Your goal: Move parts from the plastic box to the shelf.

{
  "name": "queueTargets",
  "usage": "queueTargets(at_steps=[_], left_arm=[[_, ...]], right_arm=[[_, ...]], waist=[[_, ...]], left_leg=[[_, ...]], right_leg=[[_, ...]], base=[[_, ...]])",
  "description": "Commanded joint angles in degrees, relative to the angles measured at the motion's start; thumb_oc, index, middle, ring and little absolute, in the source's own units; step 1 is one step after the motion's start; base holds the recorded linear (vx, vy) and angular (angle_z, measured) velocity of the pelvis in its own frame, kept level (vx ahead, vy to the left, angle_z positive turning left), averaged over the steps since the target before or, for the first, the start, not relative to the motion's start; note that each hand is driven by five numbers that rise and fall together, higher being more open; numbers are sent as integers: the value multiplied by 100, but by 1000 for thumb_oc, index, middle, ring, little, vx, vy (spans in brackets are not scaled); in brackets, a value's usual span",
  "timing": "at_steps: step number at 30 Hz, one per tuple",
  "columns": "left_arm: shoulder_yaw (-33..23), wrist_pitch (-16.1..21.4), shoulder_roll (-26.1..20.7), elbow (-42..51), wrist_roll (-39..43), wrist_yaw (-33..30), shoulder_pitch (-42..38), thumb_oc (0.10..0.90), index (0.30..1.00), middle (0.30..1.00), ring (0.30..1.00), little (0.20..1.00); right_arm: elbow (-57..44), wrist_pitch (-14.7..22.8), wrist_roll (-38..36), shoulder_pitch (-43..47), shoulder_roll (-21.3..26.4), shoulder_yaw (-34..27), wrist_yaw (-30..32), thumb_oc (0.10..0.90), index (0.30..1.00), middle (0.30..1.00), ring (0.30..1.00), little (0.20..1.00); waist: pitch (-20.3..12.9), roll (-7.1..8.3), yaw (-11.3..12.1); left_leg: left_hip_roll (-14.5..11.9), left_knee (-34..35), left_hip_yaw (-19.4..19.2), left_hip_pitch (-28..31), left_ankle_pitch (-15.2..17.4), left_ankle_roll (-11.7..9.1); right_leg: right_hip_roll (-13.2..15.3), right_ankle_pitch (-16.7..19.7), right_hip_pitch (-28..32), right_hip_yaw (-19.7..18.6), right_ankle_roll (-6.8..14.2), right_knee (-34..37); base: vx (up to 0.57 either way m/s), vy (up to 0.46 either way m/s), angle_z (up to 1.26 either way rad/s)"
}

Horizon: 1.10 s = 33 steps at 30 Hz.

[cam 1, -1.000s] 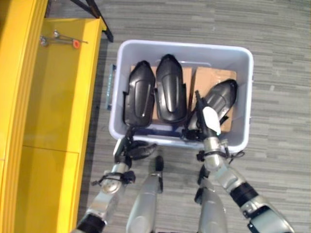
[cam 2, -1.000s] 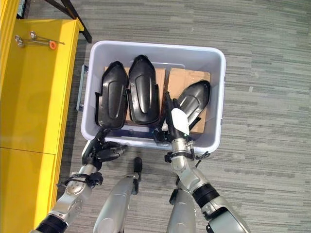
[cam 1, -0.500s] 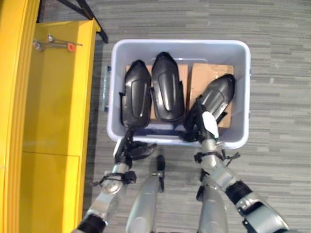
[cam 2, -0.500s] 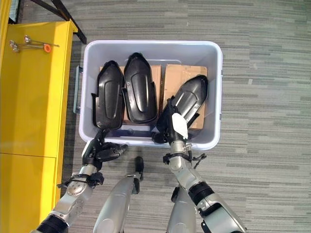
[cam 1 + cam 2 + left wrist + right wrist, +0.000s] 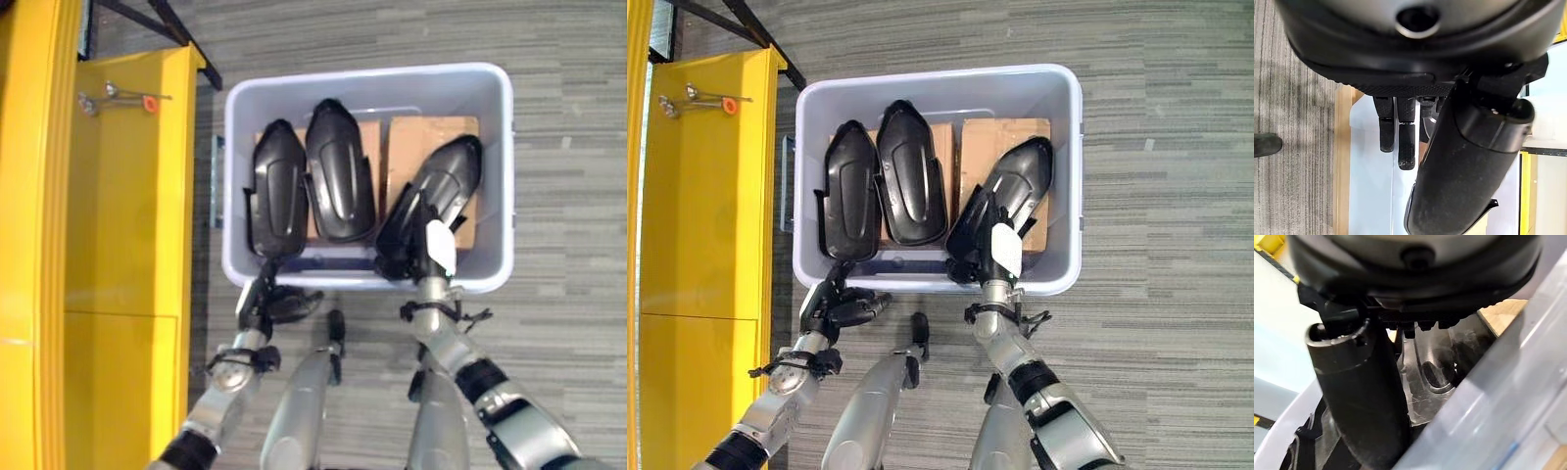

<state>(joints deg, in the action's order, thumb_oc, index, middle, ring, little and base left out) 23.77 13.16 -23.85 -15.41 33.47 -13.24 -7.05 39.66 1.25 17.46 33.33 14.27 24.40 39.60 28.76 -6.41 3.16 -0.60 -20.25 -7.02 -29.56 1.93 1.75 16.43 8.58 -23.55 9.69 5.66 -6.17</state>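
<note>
A pale grey plastic box [image 5: 500, 176] stands on the floor with three black moulded parts lying on cardboard [image 5: 416, 147] inside. The left part [image 5: 277, 191] and middle part [image 5: 338, 176] lie side by side. The right part [image 5: 446, 181] lies slanted. My right hand [image 5: 429, 257] reaches over the near rim, its white-covered thumb on top and its fingers open at that part's near end [image 5: 1435, 367]. My left hand [image 5: 260, 305] sits at the near rim below the left part, with its fingers [image 5: 1405, 142] straight and holding nothing.
A yellow shelf [image 5: 118, 196] runs along the left, close to the box. A few metal tools with an orange piece [image 5: 127, 98] lie on its far end. A black frame leg [image 5: 186, 29] crosses the floor behind it. Grey carpet lies to the right.
The whole view has shifted, so the camera moved. Relative to the box, my right hand has moved down and to the right; my left hand and the three parts hold about the same places.
</note>
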Motion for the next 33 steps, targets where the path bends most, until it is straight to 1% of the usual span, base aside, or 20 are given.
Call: queueTargets(at_steps=[1,4,5,6,7,8,9,10,11,13,18,28,33], left_arm=[[271,188,71,277,67,-20,-93,900,1000,1000,1000,1000],[333,162,81,275,100,-4,-142,900,1000,1000,1000,1000],[354,154,78,266,88,16,-152,900,1000,1000,1000,1000],[422,141,96,248,111,52,-193,900,1000,1000,1000,1000],[442,141,101,248,121,65,-196,900,1000,1000,1000,1000],[449,129,103,252,131,79,-202,900,1000,1000,1000,1000],[448,129,103,252,131,79,-203,900,1000,1000,1000,1000],[480,130,104,243,123,105,-228,900,1000,1000,1000,1000],[480,130,104,243,123,105,-229,900,1000,1000,1000,1000],[500,131,135,188,102,132,-244,900,1000,1000,1000,1000],[527,128,141,162,81,149,-234,900,1000,1000,1000,1000],[564,123,113,164,90,121,-240,900,1000,1000,1000,1000],[545,134,118,117,112,116,-216,900,1000,1000,1000,1000]], right_arm=[[164,39,-47,78,91,-6,312,900,1000,1000,1000,1000],[984,10,-342,237,-74,-15,240,900,1000,1000,1000,1000],[1267,28,-452,281,-109,-4,180,900,1000,1000,1000,1000],[1826,36,-640,387,-179,29,19,900,1000,1000,1000,1000],[2000,44,-686,413,-197,42,-27,900,1000,1000,1000,1000],[2187,29,-720,430,-212,66,-107,649,649,649,649,649],[2188,30,-720,431,-212,66,-107,624,613,613,613,613],[2390,76,-862,480,-227,19,-169,400,300,300,300,300],[2391,77,-862,480,-226,19,-170,400,300,300,300,300],[2562,162,-985,417,-212,24,-240,400,300,300,300,300],[2618,220,-1033,320,-210,50,-251,400,300,300,300,300],[2613,264,-1080,265,-248,66,-193,400,300,300,300,300],[2582,279,-1115,199,-269,59,-168,400,300,300,300,300]], waist=[[-188,-206,-36],[-176,-324,-7],[-168,-360,-4],[-156,-437,21],[-160,-463,31],[-159,-490,47],[-158,-490,47],[-167,-537,68],[-168,-537,68],[-168,-584,81],[-172,-605,77],[-200,-579,55],[-253,-527,60]], left_leg=[[-45,73,-21,123,193,-188],[-23,60,-35,74,192,-188],[-17,63,-41,67,188,-190],[-6,47,-47,60,199,-185],[-1,35,-50,52,202,-184],[7,32,-51,52,205,-184],[7,32,-51,52,205,-184],[9,25,-55,42,205,-189],[9,25,-56,42,205,-189],[15,15,-50,44,211,-187],[15,15,-53,65,209,-189],[-5,32,-19,140,205,-207],[-22,79,3,259,196,-218]], right_leg=[[330,-497,-44,-184,365,-572],[327,-512,-127,-211,354,-626],[326,-515,-140,-229,355,-629],[329,-535,-162,-250,355,-667],[332,-545,-178,-259,353,-687],[338,-550,-182,-261,354,-703],[338,-550,-182,-261,354,-703],[340,-557,-187,-266,357,-707],[340,-557,-188,-267,356,-707],[330,-588,-197,-279,348,-742],[321,-628,-194,-295,339,-790],[305,-654,-121,-261,335,-827],[283,-662,41,-213,333,-788]], base=[[0,0,0],[-3,8,-9],[3,9,-7],[0,0,0],[0,0,0],[0,0,0],[0,0,0],[0,0,0],[0,0,0],[0,0,0],[0,0,0],[0,0,0],[4,-7,2]])
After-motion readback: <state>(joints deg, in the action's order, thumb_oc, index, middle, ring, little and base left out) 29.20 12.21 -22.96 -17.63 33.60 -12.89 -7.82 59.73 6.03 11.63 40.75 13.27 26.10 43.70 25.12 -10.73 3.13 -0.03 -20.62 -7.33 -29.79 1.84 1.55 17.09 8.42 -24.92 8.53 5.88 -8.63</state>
